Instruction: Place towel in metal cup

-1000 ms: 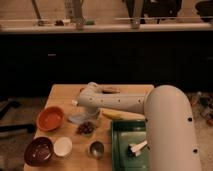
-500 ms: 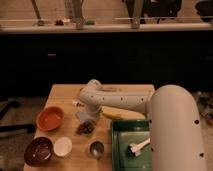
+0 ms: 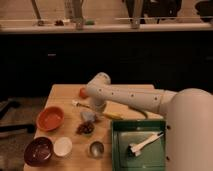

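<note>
The towel (image 3: 89, 116) is a small pale grey bundle over the wooden table (image 3: 65, 95), right under my gripper (image 3: 95, 107). The gripper hangs from the white arm (image 3: 130, 96), which reaches in from the right across the table. The metal cup (image 3: 96, 148) stands upright near the front edge, left of the green tray, below and slightly right of the towel. The gripper is well above and behind the cup.
An orange bowl (image 3: 50, 118), a dark bowl (image 3: 38, 150) and a small white bowl (image 3: 63, 146) sit at the left. A dark reddish clump (image 3: 86, 128) lies below the towel. A green tray (image 3: 139, 145) holds a white brush (image 3: 144, 143). A banana (image 3: 120, 115) lies behind the tray.
The arm's elbow has moved a little right and up. The towel has shifted right along with the gripper. The bowls, cup and tray have not moved.
</note>
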### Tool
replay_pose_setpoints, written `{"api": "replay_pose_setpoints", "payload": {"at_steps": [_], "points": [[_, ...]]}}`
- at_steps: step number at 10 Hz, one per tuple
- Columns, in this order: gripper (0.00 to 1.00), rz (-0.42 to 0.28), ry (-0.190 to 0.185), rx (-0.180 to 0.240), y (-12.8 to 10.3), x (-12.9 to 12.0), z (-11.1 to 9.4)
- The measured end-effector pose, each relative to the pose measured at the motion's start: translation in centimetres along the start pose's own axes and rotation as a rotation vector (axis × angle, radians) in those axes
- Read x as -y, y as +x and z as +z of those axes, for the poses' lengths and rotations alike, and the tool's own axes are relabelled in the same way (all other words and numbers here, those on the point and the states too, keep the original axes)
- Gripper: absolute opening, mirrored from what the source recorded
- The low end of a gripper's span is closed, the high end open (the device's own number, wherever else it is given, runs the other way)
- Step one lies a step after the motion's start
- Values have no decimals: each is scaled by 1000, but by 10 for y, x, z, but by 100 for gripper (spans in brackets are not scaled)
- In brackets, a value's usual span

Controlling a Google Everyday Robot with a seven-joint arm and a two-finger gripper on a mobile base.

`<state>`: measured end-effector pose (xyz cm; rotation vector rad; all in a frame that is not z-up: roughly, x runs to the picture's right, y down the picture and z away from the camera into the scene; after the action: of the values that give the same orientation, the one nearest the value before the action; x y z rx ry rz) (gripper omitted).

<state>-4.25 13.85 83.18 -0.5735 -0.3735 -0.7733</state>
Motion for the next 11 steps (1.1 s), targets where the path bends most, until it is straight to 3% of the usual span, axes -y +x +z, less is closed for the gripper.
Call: {"api": "replay_pose_setpoints", "payload": {"at_steps": [5,11], "points": [[0,0,70,27,3,4,-20],[0,-31,123,41,-5,6,-44]]}}
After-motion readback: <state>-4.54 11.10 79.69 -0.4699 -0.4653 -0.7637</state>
